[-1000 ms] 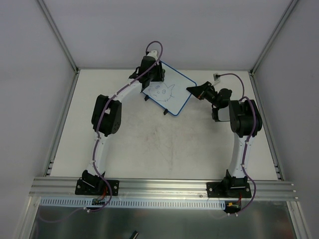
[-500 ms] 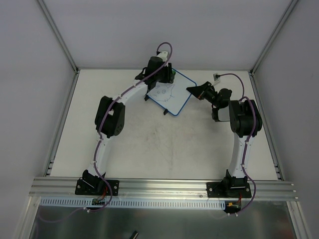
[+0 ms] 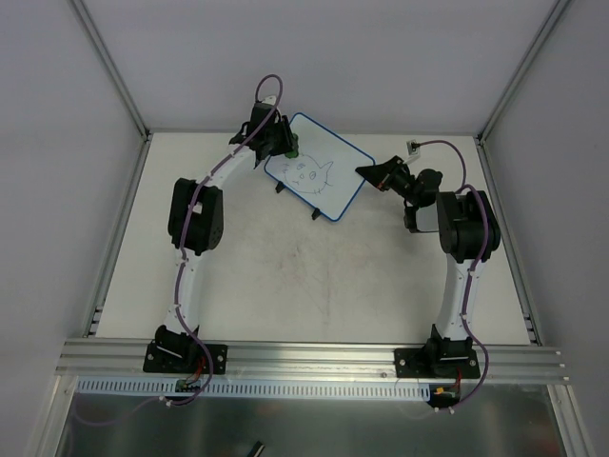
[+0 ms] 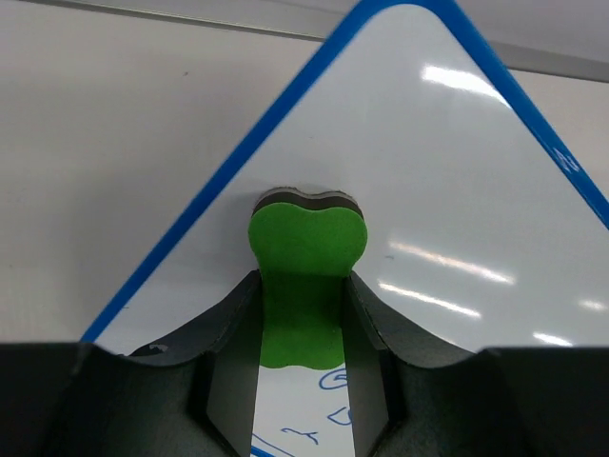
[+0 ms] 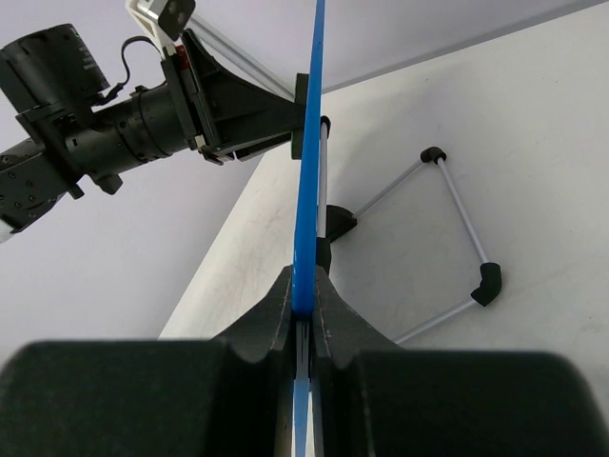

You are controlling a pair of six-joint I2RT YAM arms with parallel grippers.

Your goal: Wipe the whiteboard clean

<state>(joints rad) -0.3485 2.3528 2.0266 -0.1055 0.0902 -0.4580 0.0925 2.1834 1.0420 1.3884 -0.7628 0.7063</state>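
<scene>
One edge of the whiteboard (image 3: 333,167) inside the right claw (image 5: 303,288)

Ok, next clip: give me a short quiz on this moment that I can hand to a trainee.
1. True or false: the right pincer grips the whiteboard by its blue edge.
2. What does the left pincer hold? A) a green eraser B) a marker C) a cloth
3. Short answer: has the drawing been wiped off the whiteboard?

Key: 1 true; 2 A; 3 no, its lines show in the overhead view.
</scene>
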